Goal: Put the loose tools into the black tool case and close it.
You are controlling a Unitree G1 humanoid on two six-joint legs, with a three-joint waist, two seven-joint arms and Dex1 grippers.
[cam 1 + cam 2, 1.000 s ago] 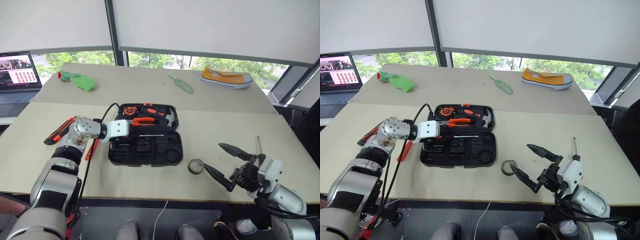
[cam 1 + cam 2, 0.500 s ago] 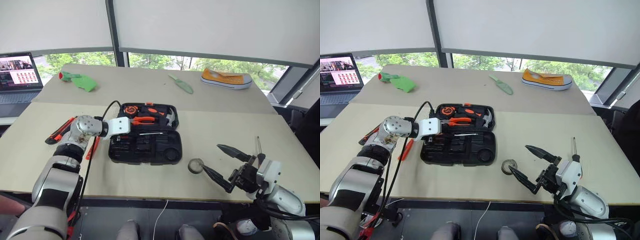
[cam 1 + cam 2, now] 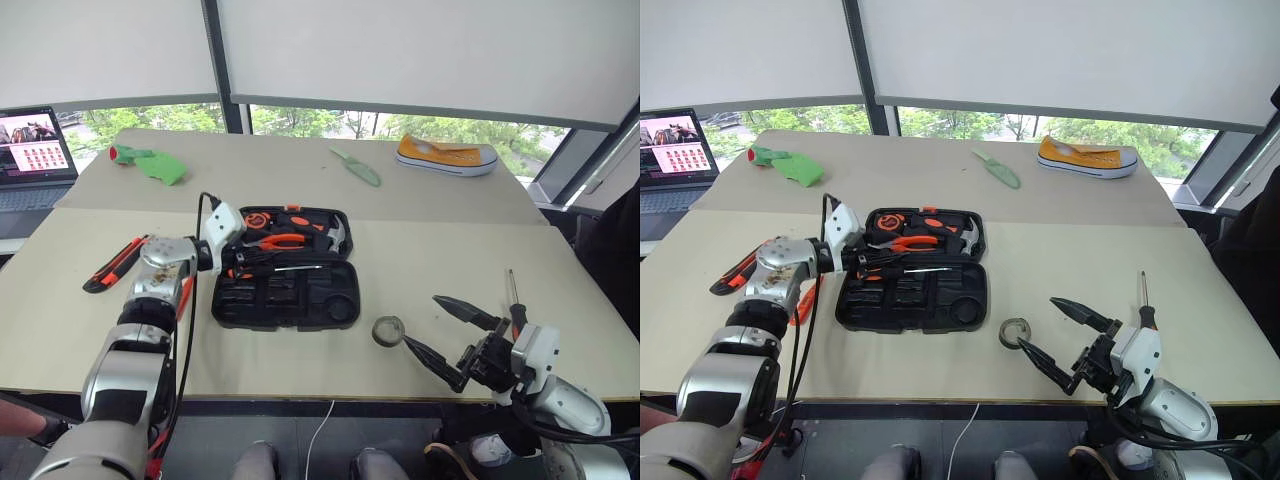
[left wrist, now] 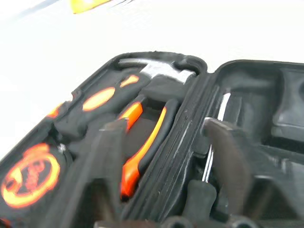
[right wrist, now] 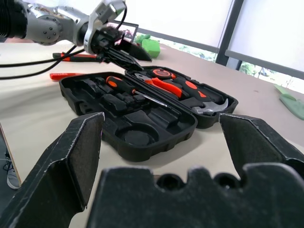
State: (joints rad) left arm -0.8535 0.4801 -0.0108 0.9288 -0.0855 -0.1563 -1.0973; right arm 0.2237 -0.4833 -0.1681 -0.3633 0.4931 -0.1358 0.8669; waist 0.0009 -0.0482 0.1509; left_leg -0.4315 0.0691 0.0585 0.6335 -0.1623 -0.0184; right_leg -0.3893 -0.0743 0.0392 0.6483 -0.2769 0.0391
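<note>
Orange-and-black-handled screwdriver [image 5: 121, 84] now seated in flat black plastic tool case [image 3: 340, 305]; left gripper [image 5: 124, 53] rolled, fingers narrowly apart, empty; right gripper [image 3: 421, 320] wide, empty.

Daylit windows [image 3: 300, 118] with lowered white blinds [image 3: 420, 50] stand behind the beige table [image 3: 440, 250].

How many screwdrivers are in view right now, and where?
3. One lies in the black tool case, at. One is on the table by the right tool, at. A slim orange one lies left of the case. Others may be hidden.
</note>
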